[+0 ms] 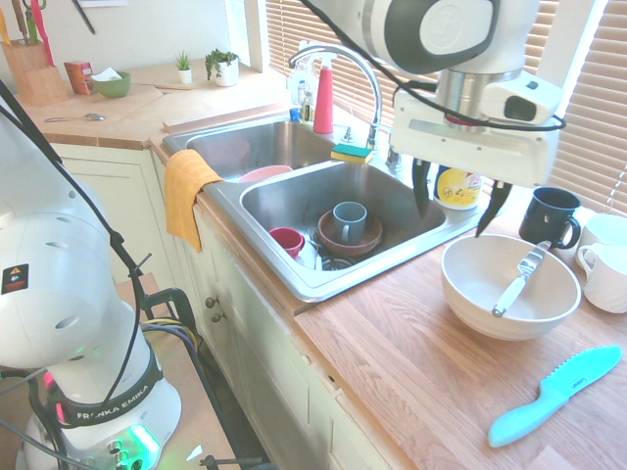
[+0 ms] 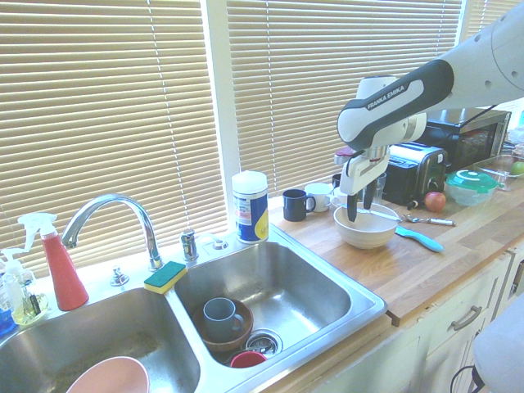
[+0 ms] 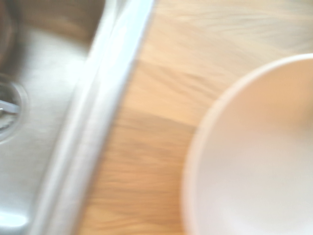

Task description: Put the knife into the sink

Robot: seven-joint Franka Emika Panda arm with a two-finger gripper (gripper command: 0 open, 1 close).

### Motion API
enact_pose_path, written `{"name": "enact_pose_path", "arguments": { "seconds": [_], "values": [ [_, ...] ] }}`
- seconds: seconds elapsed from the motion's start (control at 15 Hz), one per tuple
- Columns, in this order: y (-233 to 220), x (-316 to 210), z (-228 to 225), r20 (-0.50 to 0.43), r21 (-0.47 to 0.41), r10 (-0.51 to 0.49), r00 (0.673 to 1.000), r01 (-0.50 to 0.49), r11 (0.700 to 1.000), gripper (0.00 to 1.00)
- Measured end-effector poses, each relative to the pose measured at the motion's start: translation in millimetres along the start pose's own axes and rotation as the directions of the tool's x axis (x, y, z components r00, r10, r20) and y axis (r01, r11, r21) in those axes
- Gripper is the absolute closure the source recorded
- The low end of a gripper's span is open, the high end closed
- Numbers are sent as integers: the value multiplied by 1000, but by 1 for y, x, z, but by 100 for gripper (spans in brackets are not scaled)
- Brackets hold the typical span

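The slim silver knife lies slanted inside the white bowl on the wooden counter, its blade resting against the far rim. My gripper hangs open and empty above the counter, between the sink's right basin and the bowl. From the other side the gripper looks close to the bowl's rim, but it is well above it. The blurred wrist view shows the sink's rim and part of the bowl; the knife is out of that view.
A teal plastic knife lies near the counter's front edge. A dark mug and white mugs stand behind the bowl. A wipes canister stands behind the sink. The right basin holds a brown bowl with a grey mug.
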State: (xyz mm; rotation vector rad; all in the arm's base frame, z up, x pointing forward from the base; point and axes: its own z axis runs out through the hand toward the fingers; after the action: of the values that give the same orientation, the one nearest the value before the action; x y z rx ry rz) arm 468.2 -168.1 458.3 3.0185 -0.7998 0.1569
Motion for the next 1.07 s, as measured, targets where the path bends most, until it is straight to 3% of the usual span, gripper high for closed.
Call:
{"name": "enact_pose_path", "arguments": {
  "seconds": [0.47,0.93,1.0,1.07],
  "values": [
    [46,71,29,18,-29,60,998,-59,998,0],
    [70,79,60,65,-53,76,995,-73,996,0],
    [71,79,62,69,-54,78,995,-75,996,100],
    [71,79,65,75,-56,79,994,-75,996,100]
  ]
}}
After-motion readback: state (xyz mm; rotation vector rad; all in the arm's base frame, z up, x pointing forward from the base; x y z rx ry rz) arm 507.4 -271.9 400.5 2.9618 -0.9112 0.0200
